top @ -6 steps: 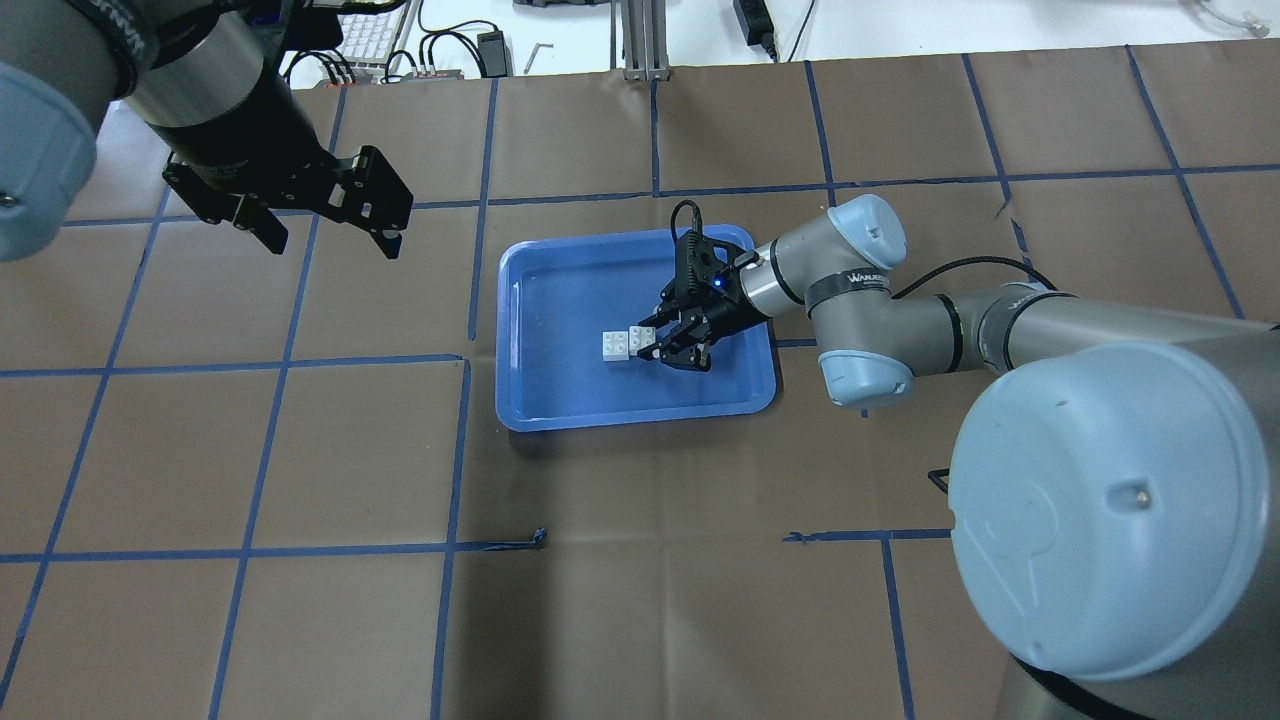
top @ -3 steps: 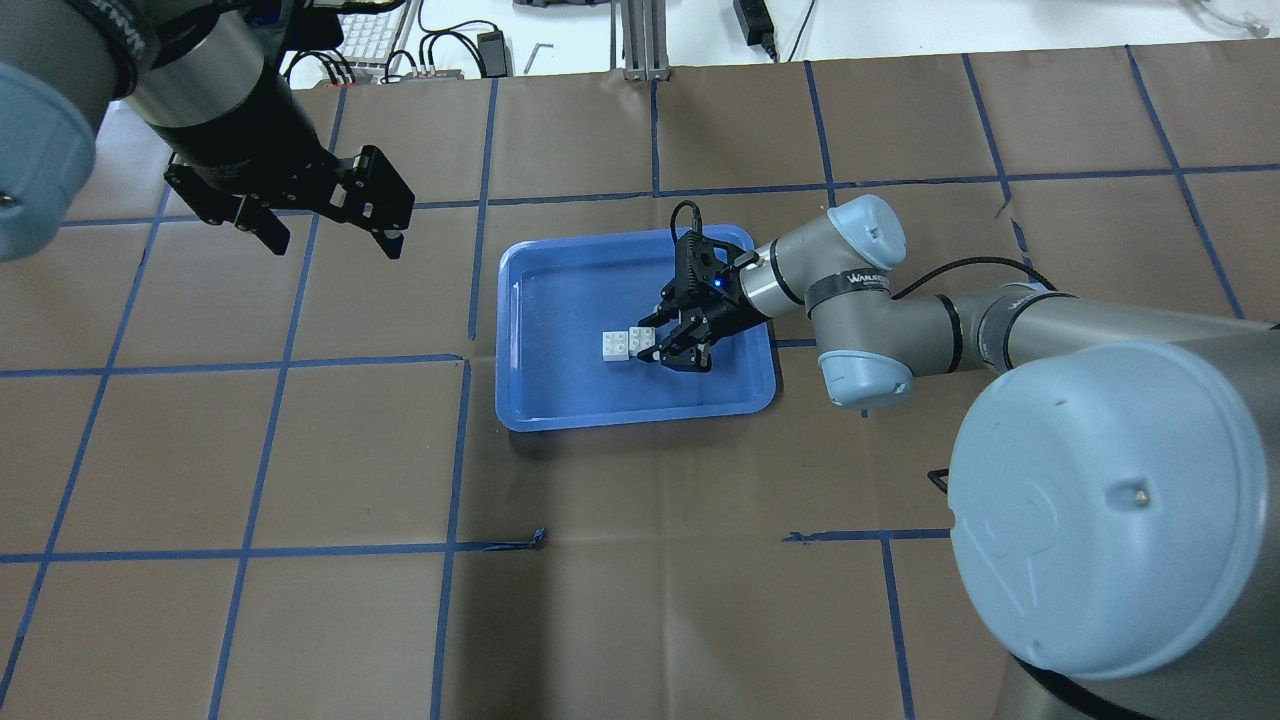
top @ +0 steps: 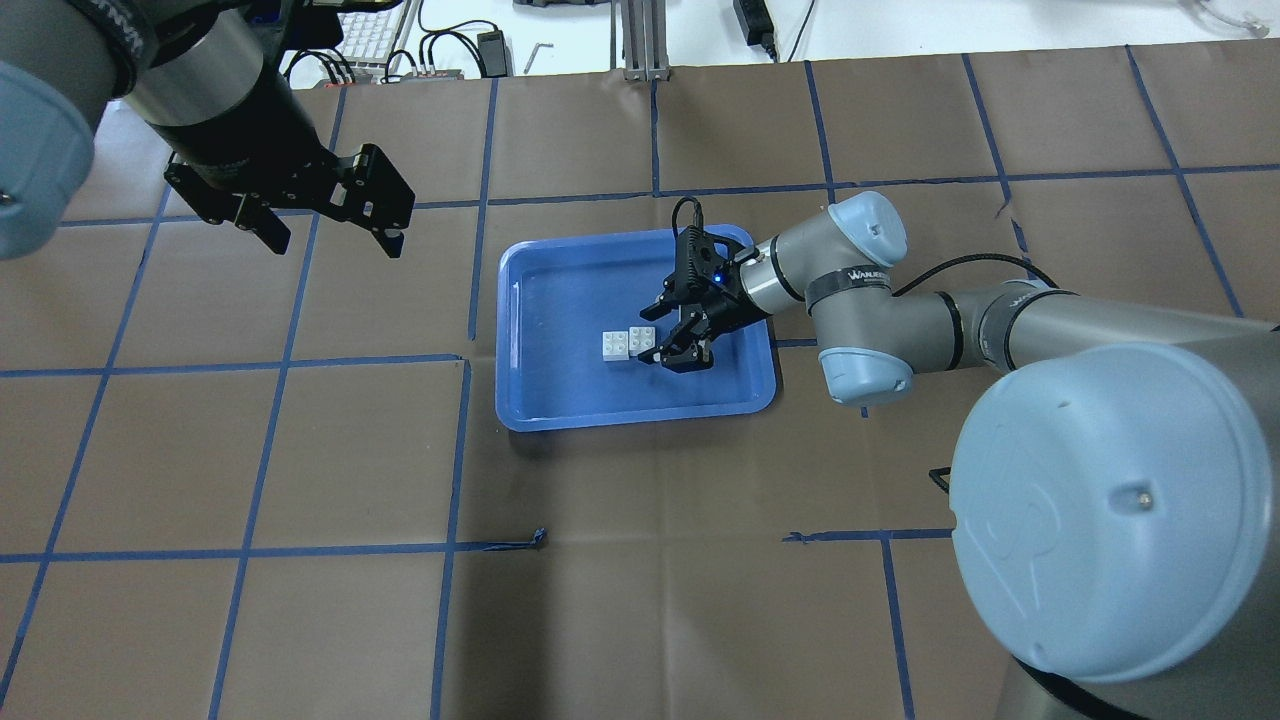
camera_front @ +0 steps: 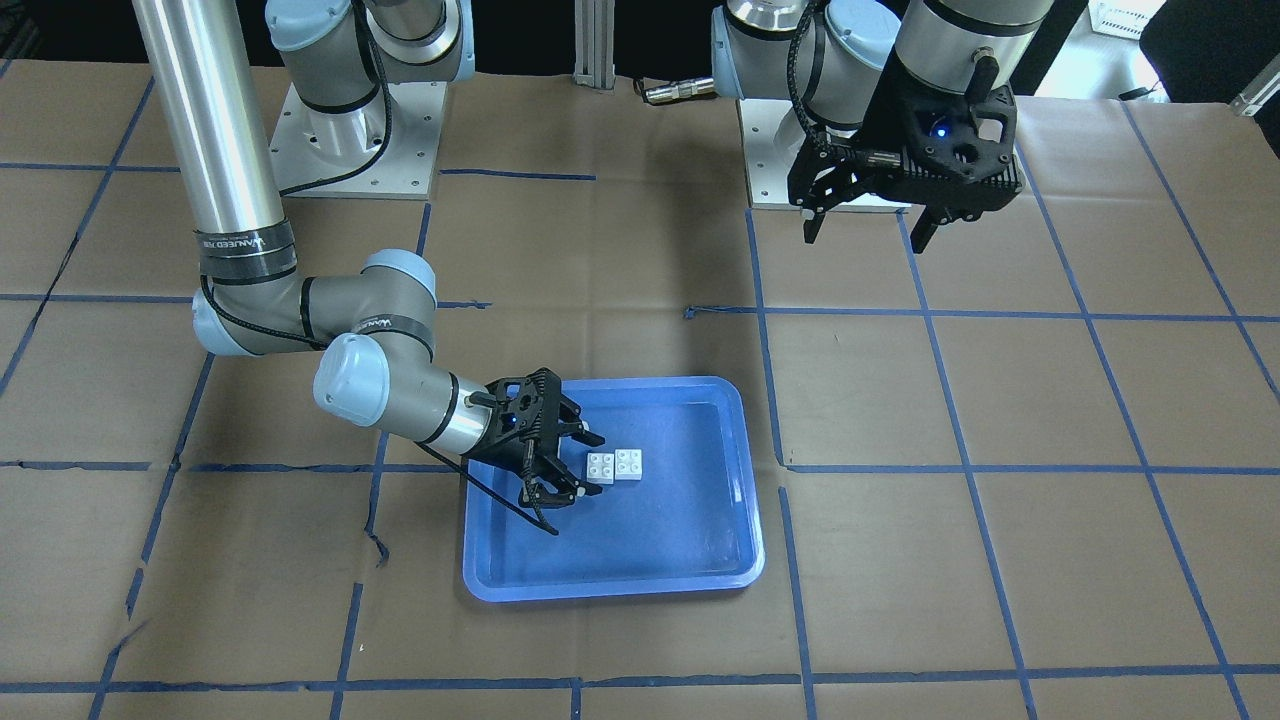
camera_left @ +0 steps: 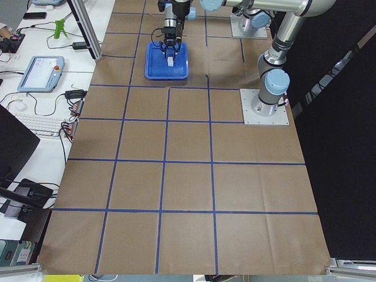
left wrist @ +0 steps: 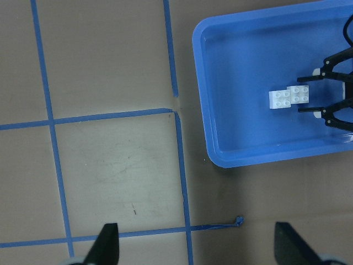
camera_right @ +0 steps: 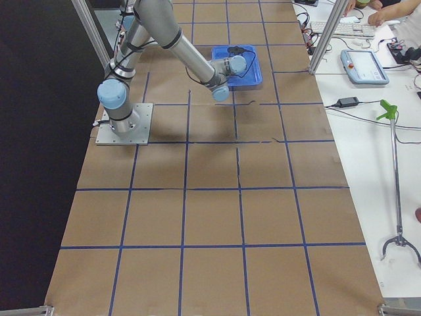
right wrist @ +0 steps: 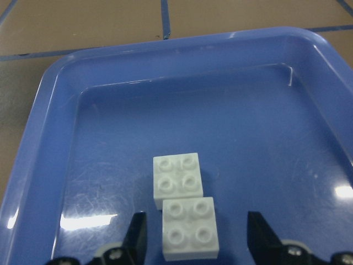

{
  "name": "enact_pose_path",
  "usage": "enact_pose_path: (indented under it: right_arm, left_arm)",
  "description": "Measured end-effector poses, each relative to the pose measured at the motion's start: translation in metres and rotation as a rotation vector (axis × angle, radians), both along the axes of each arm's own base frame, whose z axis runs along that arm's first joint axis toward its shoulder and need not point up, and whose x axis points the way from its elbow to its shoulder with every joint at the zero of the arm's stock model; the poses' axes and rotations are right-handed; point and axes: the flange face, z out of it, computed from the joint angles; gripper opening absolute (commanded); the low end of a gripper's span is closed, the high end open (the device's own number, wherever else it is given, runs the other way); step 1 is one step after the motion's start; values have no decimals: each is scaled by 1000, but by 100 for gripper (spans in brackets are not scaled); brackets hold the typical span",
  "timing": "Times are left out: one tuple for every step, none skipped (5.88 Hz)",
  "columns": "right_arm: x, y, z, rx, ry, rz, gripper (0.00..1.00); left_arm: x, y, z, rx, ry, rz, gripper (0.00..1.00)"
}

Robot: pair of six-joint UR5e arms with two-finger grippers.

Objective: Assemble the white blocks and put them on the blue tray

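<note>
**Right jaws open astride a brick in the tray**

The right jaws stand open with nothing gripped. Their two black fingers [right wrist: 136,237] flank one of the two small white square plastic bricks [right wrist: 190,229], with a gap showing on either side of it. That brick sits studs up. The second brick [right wrist: 176,182] lies just beyond it, also studs up, touching it along one edge and shifted a little sideways. Whether the two are pressed together cannot be told. Both rest about midway across the scuffed bottom of the large rectangular blue plastic tray [top: 640,420], into which the right arm [top: 860,290] reaches low over one short side. The tray lies on the brown paper-covered surface [top: 300,450], marked into squares by blue tape lines. The left jaws, well apart from the tray, hang above the surface wide open and empty on the left arm [top: 230,110], their fingertips [left wrist: 108,243] showing at the bottom edge of the left wrist view
</note>
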Motion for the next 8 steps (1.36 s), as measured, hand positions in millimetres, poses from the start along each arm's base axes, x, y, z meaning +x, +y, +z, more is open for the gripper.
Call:
enact_pose_path:
  right_arm:
    - [-3, -9, 12, -6, 4, -26, 100]
    - [-8, -17, 31, -19, 41, -68, 100]
    - [-14, -20, 51, -18, 96, -111, 100]
    - [-22, -17, 68, 10, 161, -145, 100]
    - [-38, -13, 84, 60, 239, -186, 100]
    - [-61, -7, 101, 131, 318, -241, 100]
    - [-86, 0, 115, 216, 389, -302, 100]
    - [-106, 6, 129, 310, 467, -359, 100]
  left_arm:
    - [0, 0, 0, 0, 0, 0, 100]
    - [0, 0, 0, 0, 0, 0, 99]
    - [0, 0, 0, 0, 0, 0, 100]
    - [0, 0, 0, 0, 0, 0, 100]
    - [0, 0, 0, 0, -1, 0, 100]
    - [0, 0, 0, 0, -1, -1, 100]
    - [0, 0, 0, 0, -2, -1, 100]
    - [0, 0, 0, 0, -2, -1, 100]
